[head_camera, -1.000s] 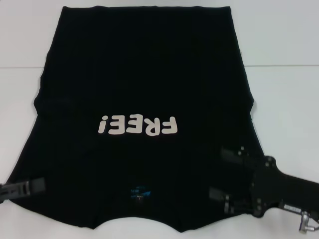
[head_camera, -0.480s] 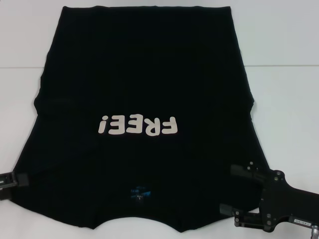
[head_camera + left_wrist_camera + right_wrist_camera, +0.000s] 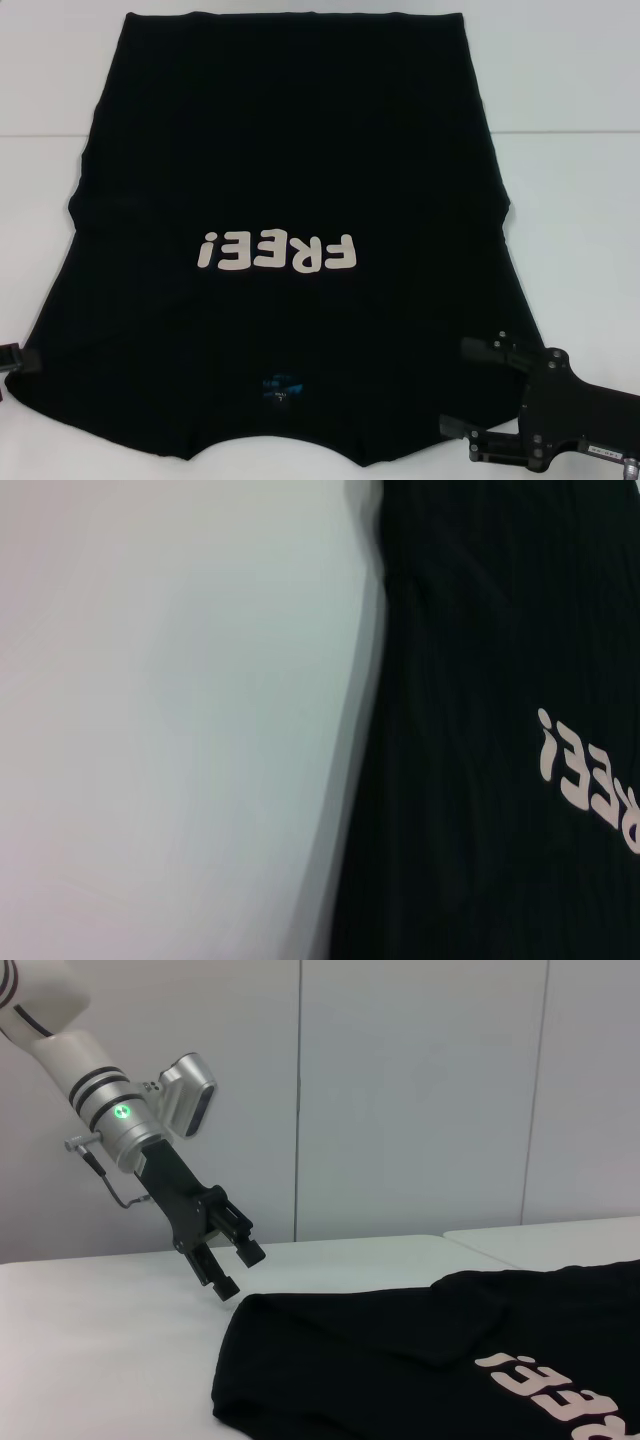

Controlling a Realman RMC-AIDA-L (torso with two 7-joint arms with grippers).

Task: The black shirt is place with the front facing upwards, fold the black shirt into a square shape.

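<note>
Black shirt [image 3: 290,200]: flat on the white surface [image 3: 570,200], "FREE!" lettering [image 3: 277,253] up, collar nearest me, unfolded.
Left tool [image 3: 225,1253]: released, poised off the left sleeve edge so the cloth lies free.
Right tool [image 3: 478,390]: fingers spread, empty, over the right shoulder corner, placed for a fold grasp.

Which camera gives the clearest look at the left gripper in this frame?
The right wrist view: the left gripper shows whole, fingers open, held just above the edge of the black shirt. The head view catches only a sliver of it at the frame's left edge. The left wrist view shows shirt and table, no fingers.
</note>
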